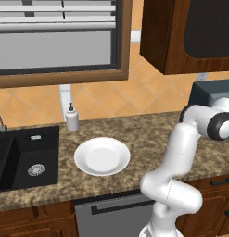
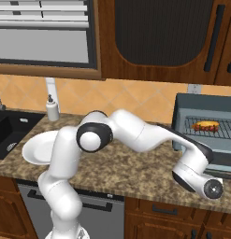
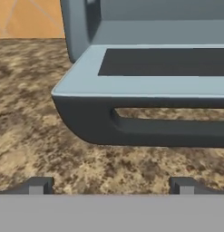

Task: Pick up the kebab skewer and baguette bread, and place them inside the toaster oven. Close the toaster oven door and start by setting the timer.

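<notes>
In the hand view, the two dark fingertips [image 3: 39, 185] of the gripper [image 3: 111, 186] stand nearest, far apart from each other, with nothing between them. The gripper is fully open and holds nothing. Just beyond them is the speckled brown desk [image 3: 27, 131]. Above it the toaster oven door [image 3: 163, 77] lies folded down flat, its dark glass facing up, and its dark bar handle [image 3: 168, 129] runs along the near edge, in front of the gripper and not touching it.

In the left base view, the white arm [image 1: 178, 162] rises at the lower right and reaches to the right. The white plate [image 1: 102, 156] lies empty on the desk, beside the black sink [image 1: 23, 157]. A soap bottle [image 1: 72, 118] stands behind the plate.

In the right base view, the arm bends low toward the toaster oven [image 2: 182, 116] at the right. The oven is open, and the baguette bread [image 2: 205, 125] lies on the wire rack [image 2: 220, 133] inside. Whether the kebab skewer is beside it I cannot tell.
</notes>
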You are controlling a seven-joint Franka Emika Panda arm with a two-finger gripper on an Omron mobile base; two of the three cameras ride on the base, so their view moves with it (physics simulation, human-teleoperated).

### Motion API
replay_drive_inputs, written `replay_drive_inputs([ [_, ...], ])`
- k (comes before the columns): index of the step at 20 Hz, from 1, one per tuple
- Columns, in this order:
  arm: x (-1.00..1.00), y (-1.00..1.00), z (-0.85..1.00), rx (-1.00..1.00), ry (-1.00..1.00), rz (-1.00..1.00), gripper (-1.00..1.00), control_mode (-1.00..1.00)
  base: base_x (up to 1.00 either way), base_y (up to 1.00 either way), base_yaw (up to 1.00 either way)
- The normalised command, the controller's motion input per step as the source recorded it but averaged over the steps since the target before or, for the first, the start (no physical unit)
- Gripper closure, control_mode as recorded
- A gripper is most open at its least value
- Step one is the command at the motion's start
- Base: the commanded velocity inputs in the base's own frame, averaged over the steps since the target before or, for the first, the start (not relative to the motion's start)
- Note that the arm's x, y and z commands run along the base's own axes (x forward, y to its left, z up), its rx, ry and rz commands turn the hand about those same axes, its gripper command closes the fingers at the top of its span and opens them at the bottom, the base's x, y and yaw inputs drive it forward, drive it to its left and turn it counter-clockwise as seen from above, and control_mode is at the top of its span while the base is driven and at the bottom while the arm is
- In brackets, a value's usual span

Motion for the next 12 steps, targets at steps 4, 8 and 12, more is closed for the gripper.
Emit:
replay_drive_inputs([
  [4, 0.13, 0.00, -0.07, 0.00, 0.00, -0.07, -1.00, -1.00, 0.00, 0.00, 0.00],
  [8, 0.34, 0.00, 0.00, 0.00, 0.00, -0.01, -1.00, -1.00, 0.00, 0.00, 0.00],
  [12, 0.26, 0.00, -0.06, 0.00, 0.00, 0.00, -1.00, -1.00, 0.00, 0.00, 0.00],
])
